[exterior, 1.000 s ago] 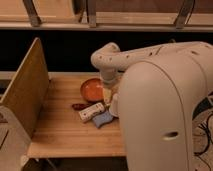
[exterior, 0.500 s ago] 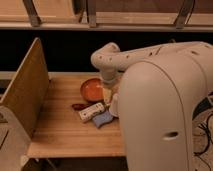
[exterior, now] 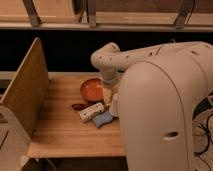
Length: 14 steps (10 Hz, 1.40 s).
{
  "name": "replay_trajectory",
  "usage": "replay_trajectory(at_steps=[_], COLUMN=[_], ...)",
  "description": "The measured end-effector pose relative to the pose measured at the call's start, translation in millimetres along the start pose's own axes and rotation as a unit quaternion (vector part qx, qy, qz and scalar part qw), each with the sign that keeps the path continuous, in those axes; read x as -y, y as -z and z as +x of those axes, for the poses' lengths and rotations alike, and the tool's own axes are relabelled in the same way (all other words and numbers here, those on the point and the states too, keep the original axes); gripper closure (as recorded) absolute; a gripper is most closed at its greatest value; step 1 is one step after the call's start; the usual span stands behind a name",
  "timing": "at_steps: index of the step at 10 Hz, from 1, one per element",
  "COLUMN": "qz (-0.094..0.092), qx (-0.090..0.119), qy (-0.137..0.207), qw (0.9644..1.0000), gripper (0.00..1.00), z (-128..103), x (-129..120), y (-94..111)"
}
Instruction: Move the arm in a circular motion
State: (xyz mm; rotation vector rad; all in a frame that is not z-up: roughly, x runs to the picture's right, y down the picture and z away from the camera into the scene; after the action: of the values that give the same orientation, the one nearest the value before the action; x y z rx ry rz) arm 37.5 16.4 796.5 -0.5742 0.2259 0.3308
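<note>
The cream-white arm (exterior: 155, 100) fills the right half of the camera view, its thick rounded segments bending from the big near link up and left to an elbow (exterior: 107, 59) over the wooden table (exterior: 60, 135). Its lower end drops behind the near link to the gripper (exterior: 111, 95), which hangs just right of an orange bowl (exterior: 92, 90) and above a white rectangular object (exterior: 91, 111) and a blue cloth-like item (exterior: 103, 119). The arm hides most of the gripper.
A wooden panel (exterior: 25, 95) stands upright along the table's left edge. A small dark red object (exterior: 78, 106) lies left of the white one. A dark shelf with metal rails (exterior: 100, 22) runs behind the table. Cables show at the far right (exterior: 205, 135).
</note>
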Motion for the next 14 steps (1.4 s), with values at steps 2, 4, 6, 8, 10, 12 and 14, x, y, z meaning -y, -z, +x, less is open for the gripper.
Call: replay_trajectory(at_steps=[2,4,6,8,10,12,14], qz=[0.0,0.001,0.013,0.036,0.041,0.028,0.003], qx=[0.0,0.0,-0.005,-0.003,0.018,0.062,0.091], qy=[0.0,0.0,0.017,0.092,0.183,0.253,0.299], qw=[1.0,1.0,0.9998,0.9951,0.982,0.9651,0.9499], gripper=[0.2,0.2,0.2,0.2,0.2,0.2,0.2], z=[0.0,-0.2,-4.7,-46.0,-104.5,-156.3,-191.8], x=[0.0,0.6,13.6,36.4,38.6,24.9,-4.1], y=[0.0,0.3,4.1,10.2,9.5,7.5,8.4])
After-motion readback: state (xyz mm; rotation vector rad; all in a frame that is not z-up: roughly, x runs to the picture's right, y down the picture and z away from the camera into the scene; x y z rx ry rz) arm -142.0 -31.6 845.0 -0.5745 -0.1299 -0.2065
